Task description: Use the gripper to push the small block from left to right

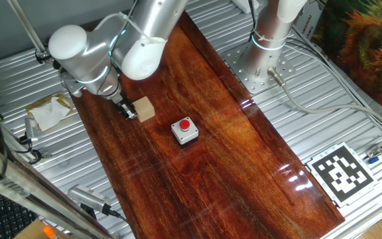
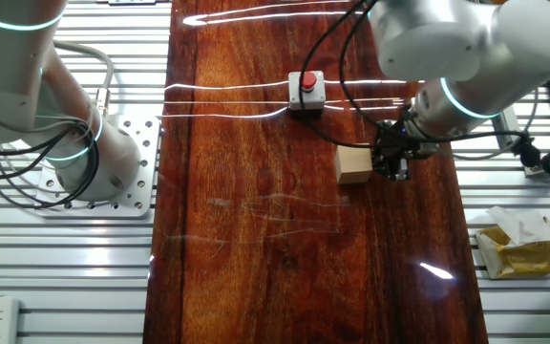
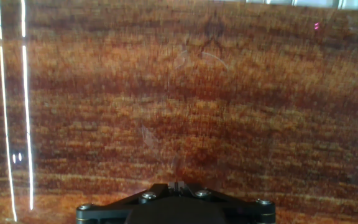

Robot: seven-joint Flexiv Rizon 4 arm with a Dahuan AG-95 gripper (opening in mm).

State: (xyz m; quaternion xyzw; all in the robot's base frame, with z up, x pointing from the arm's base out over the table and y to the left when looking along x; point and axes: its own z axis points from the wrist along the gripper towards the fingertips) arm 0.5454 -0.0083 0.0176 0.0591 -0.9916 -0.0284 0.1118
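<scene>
Small light-tan wooden cube [image 1: 144, 109] sits on the glossy red-brown wooden board [image 1: 231, 166], near the grey red-button box [image 1: 185, 131]. Black two-finger gripper [image 1: 127, 111], jaws apparently clenched, touches its side. Judged light, rigid, slides easily; push low, centred.

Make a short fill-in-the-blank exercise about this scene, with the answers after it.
1. The hand is right beside the wooden ____.
2. The button on the grey box is ____ in colour.
3. The block rests on a dark ____ board.
Answers: block; red; wooden
</scene>
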